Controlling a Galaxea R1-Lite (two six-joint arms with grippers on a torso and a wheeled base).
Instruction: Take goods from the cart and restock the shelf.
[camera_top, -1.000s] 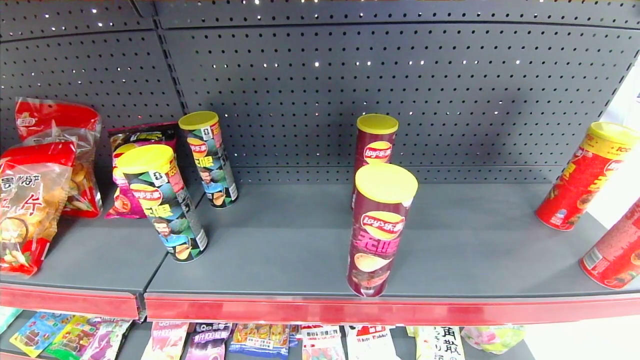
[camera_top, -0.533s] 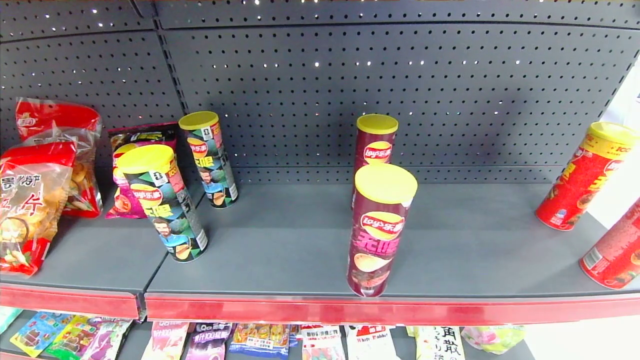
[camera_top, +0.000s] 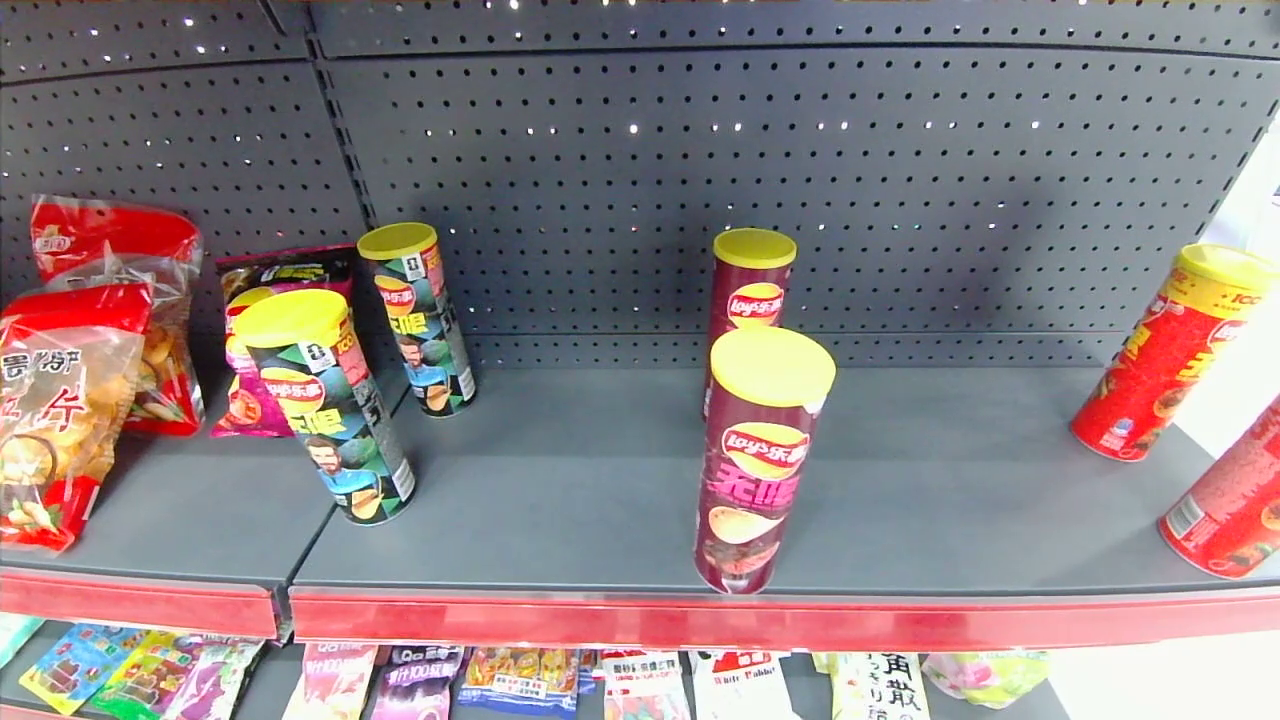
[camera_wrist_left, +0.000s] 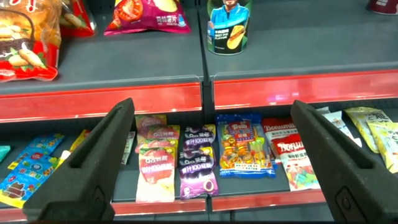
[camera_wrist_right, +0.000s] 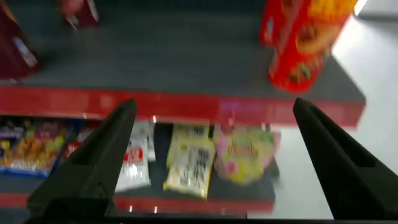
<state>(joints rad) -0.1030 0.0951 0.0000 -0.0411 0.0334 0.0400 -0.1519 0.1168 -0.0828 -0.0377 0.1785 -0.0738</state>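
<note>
- The shelf was a grey deck with a red front lip, spanning the middle of the frame.
- The front maroon can, yellow-lidded, stood upright at centre near the lip; the rear maroon can stood just behind it.
- The front dark can and the rear dark can, both yellow-lidded, stood left of centre.
- The red can stood at the right edge.
- The snack bags stood at the far left.

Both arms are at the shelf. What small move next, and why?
Probably draw both arms back toward the cart: left tool and right tool are open and empty before the shelf, which has bare room beside the maroon cans.
</note>
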